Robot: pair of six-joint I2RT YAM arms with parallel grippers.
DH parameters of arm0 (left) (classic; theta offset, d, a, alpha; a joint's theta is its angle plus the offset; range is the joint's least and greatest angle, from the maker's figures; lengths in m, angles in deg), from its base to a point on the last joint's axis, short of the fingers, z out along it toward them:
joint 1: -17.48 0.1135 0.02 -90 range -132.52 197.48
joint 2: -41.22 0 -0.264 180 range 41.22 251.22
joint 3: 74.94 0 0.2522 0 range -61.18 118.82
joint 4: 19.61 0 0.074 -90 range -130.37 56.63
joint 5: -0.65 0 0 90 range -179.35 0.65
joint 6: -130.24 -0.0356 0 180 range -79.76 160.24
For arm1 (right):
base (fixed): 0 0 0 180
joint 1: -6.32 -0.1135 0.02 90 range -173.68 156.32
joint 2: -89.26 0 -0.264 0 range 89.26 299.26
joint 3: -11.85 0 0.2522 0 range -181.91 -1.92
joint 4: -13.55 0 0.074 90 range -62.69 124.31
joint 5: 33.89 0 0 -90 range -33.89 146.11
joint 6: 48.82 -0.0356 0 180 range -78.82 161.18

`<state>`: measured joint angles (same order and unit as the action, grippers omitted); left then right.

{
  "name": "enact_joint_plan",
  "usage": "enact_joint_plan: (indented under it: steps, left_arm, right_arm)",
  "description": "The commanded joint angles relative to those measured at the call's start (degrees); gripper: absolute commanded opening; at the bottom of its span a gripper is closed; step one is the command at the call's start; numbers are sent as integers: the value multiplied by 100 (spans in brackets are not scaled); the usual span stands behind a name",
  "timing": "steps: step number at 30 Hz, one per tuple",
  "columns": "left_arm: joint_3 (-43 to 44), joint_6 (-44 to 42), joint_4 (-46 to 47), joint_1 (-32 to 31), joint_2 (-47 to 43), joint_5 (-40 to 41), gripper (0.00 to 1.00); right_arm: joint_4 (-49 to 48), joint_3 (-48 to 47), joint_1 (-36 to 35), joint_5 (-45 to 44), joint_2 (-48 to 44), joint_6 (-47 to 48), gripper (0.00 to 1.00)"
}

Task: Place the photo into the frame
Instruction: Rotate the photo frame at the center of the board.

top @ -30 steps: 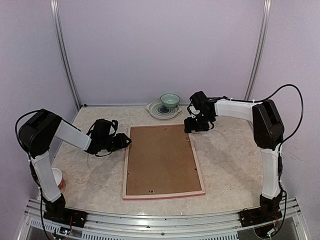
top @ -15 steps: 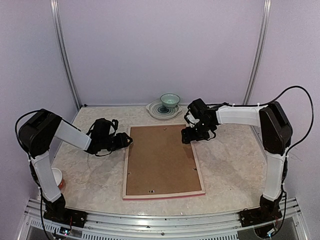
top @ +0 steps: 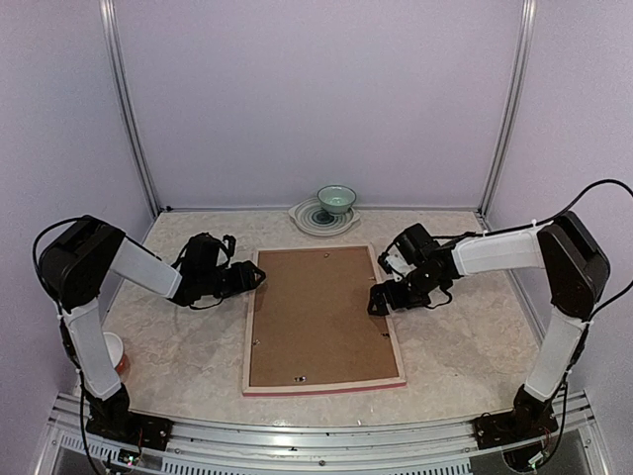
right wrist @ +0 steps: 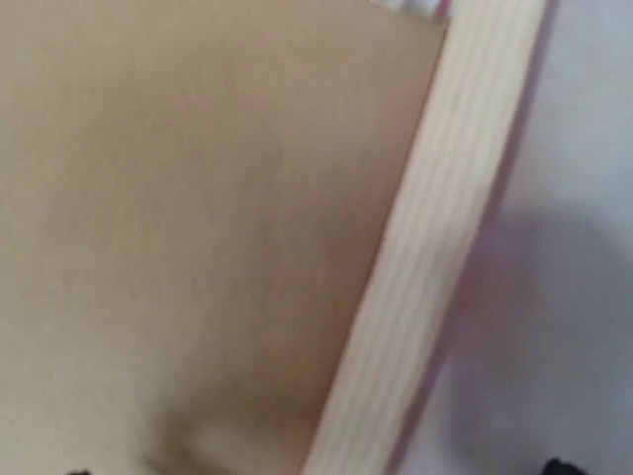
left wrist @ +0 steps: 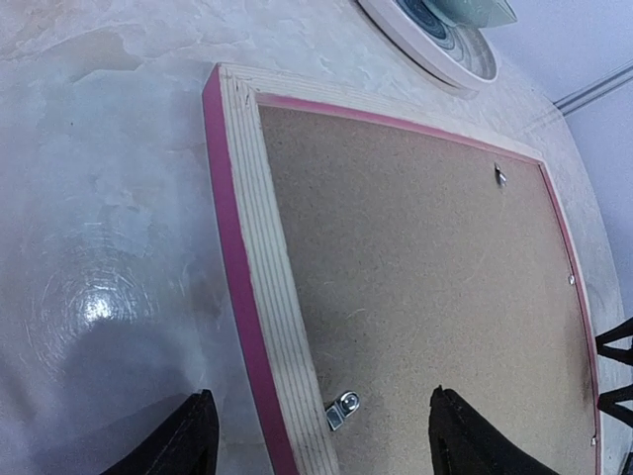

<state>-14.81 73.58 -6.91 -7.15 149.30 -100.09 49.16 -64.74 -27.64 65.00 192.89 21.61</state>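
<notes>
Two arms: one at each long rail of the frame (top: 322,384), nothing gripped.
Cup (top: 112,349): small, white, by the left arm's base, well apart from the work.
Left gripper (top: 249,280): jaws wide, fingertips (left wrist: 190,442) straddling the left rail near its far end. Looks placed to brace or lift that edge.
Frame pose: flat on the table (top: 455,346), face down, pale wood back up, pink only at the edges. That is the loading side.
Backing (top: 316,312): brown hardboard seated inside the rails, with a turn clip (left wrist: 342,408) at the left rail's inner edge.
Photo: not visible in any view. Under the backing or elsewhere, cannot tell.
Crockery: green bowl (top: 336,199) on a patterned plate (top: 309,220), just beyond the far rail.
Right gripper (top: 382,299): low over the right rail, about mid-length. Wrist view is blurred and shows tips only at the bottom corners, so jaws read as wide.
Next (guess): the backing must come out before any print goes in.
</notes>
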Motion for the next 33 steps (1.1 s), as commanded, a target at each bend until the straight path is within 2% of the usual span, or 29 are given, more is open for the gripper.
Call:
enact_joint_plan:
  steps: [1, 14, 23, 33]
  left_arm:
    - [-18, -27, -105, -105, 195, -19, 74]
    - [289, -109, -112, -631, 470, 46, 77]
    - [647, -119, -300, -774, 517, -24, 77]
    - [1552, 3, -528, -926, 970, -172, 77]
  right_arm:
    - [-511, 405, 20, 354, -213, 23, 99]
    - [-731, 950, -276, 1124, -593, 134, 99]
    - [-399, 1175, -750, 1159, -1042, -62, 99]
    - [-192, 1391, -796, 972, -1402, -161, 99]
